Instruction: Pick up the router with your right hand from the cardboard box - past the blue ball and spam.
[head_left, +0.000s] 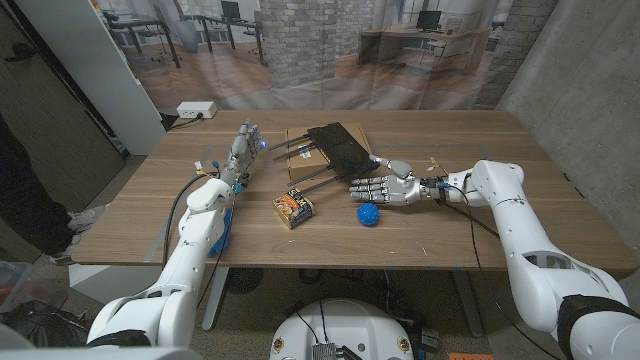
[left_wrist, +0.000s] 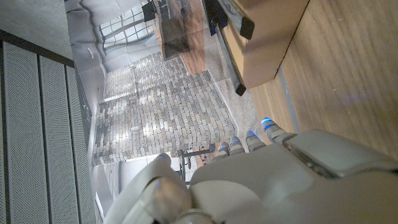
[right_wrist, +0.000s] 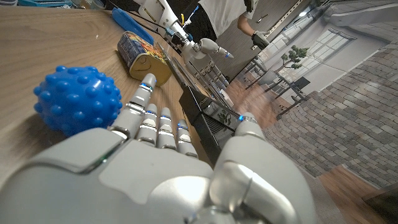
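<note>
The black router (head_left: 338, 148) lies on the cardboard box (head_left: 305, 142) at the far middle of the table, its thin antennas reaching toward the near left. My right hand (head_left: 385, 188) hovers just right of it, fingers stretched out and apart, holding nothing. Its thumb points at the router's near corner (right_wrist: 208, 115); I cannot tell whether it touches. The blue knobbly ball (head_left: 369, 214) sits just in front of that hand, and the spam can (head_left: 294, 208) lies further left. My left hand (head_left: 243, 148) stands left of the box, fingers apart.
A white box (head_left: 195, 109) with a cable sits at the table's far left corner. A blue flat object (head_left: 224, 226) lies under my left forearm. In the right wrist view a person (right_wrist: 224, 12) stands beyond the table.
</note>
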